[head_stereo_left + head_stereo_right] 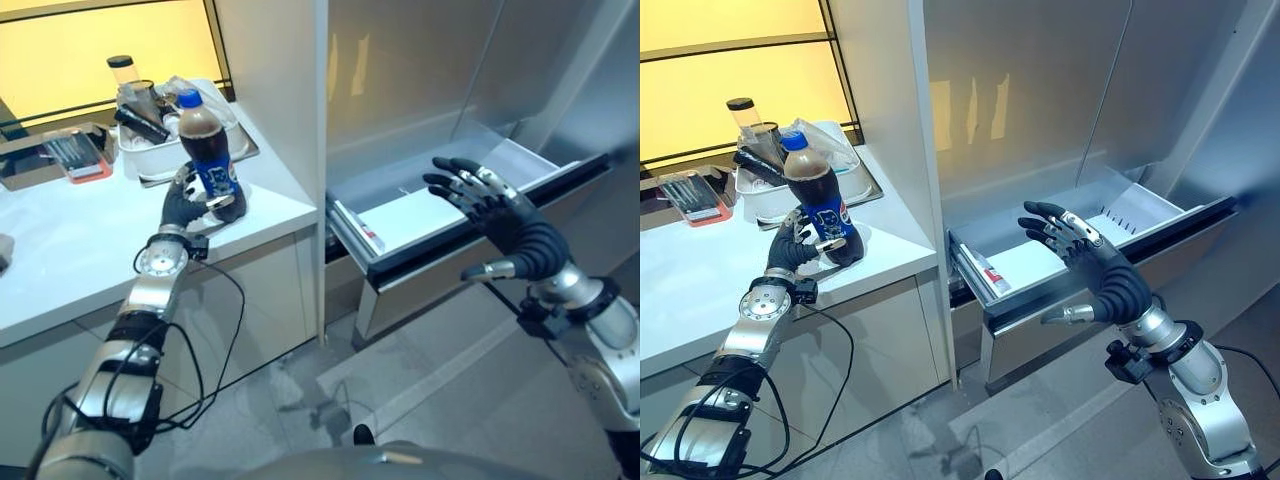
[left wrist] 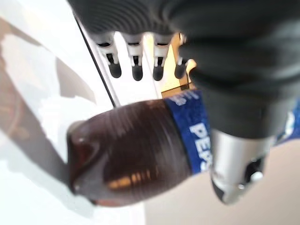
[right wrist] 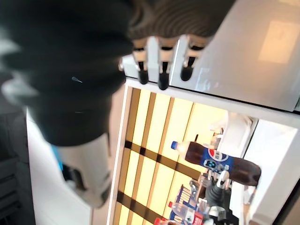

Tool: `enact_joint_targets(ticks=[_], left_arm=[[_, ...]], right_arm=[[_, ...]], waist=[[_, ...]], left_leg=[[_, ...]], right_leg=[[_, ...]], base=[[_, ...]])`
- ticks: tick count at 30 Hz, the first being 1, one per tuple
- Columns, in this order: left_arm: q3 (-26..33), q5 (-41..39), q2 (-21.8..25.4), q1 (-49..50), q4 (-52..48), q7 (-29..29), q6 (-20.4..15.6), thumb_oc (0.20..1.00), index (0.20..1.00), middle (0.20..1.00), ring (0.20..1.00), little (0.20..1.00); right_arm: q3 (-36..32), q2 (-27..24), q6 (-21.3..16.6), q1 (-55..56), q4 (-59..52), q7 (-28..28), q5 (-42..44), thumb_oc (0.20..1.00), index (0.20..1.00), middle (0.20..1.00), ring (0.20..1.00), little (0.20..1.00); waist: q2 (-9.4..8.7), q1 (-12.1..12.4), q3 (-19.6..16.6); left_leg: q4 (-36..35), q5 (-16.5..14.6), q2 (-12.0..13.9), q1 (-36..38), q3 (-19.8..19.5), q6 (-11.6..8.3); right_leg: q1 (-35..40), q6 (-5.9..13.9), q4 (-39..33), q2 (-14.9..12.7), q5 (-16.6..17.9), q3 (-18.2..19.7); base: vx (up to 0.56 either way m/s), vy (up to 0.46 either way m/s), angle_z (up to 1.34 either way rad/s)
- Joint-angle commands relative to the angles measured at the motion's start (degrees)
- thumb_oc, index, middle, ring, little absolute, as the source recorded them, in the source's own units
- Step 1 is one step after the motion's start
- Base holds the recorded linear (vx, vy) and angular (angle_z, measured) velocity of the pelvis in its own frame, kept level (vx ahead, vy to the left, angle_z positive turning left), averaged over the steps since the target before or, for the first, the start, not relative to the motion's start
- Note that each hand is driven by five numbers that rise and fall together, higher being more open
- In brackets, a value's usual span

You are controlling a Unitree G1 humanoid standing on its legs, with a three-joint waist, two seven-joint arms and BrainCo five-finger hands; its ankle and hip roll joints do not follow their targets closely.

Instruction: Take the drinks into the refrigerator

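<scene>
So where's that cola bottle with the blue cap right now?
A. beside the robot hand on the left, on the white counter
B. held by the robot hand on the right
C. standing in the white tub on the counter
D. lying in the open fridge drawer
A: the left robot hand is open beside the cola bottle at the white counter, while the right robot hand is spread open, holding nothing, above the pulled-out fridge drawer.

Two head views, side by side, looking down on the refrigerator drawer (image 1: 470, 215) with the counter (image 1: 60, 260) to its left. Left wrist view very close, facing along the hand onto the cola bottle (image 2: 140, 150). Right wrist view looking away from the drawer, sharing that bottle (image 3: 218, 161), farther off.
</scene>
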Motion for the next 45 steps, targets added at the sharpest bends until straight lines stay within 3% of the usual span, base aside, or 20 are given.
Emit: enact_joint_targets(ticks=[1,20,45], left_arm=[[-2.43,-1.79,0.7,-5.34,-1.23,-2.77,-2.95,1.0,1.0,1.0,1.0,1.0],[-4.84,-1.17,-2.02,-8.59,3.09,-2.85,-2.02,1.0,1.0,1.0,1.0,1.0],[-7.61,0.11,-4.86,-20.09,10.15,0.9,-0.62,1.0,1.0,1.0,1.0,1.0]], right_arm=[[-2.47,0.24,-1.6,-0.09,-2.25,0.2,3.02,1.0,1.0,1.0,1.0,1.0],[-1.57,0.14,-0.96,-0.53,-3.62,0.72,4.42,1.0,1.0,1.0,1.0,1.0],[1.31,-1.37,-0.29,-1.18,-4.81,0.92,6.06,1.0,1.0,1.0,1.0,1.0]], waist=[[-0.46,-0.32,-0.03],[-0.66,-1.01,0.74],[-1.17,-2.53,2.19]], left_leg=[[0.44,-2.73,-1.58,2.37,-2.79,1.78],[0.44,-2.53,-1.54,1.95,-2.69,1.75],[0.44,-2.23,-1.27,0.39,-2.84,1.54]], right_leg=[[6.44,2.96,1.46,-0.44,-5.87,-1.03],[5.64,2.86,1.69,-0.29,-5.74,-0.67],[3.69,2.93,2.32,0.08,-5.75,-0.64]], base=[[0.0,0.0,0.0],[0.0,0.0,0.0],[0.0,0.0,0.0]])
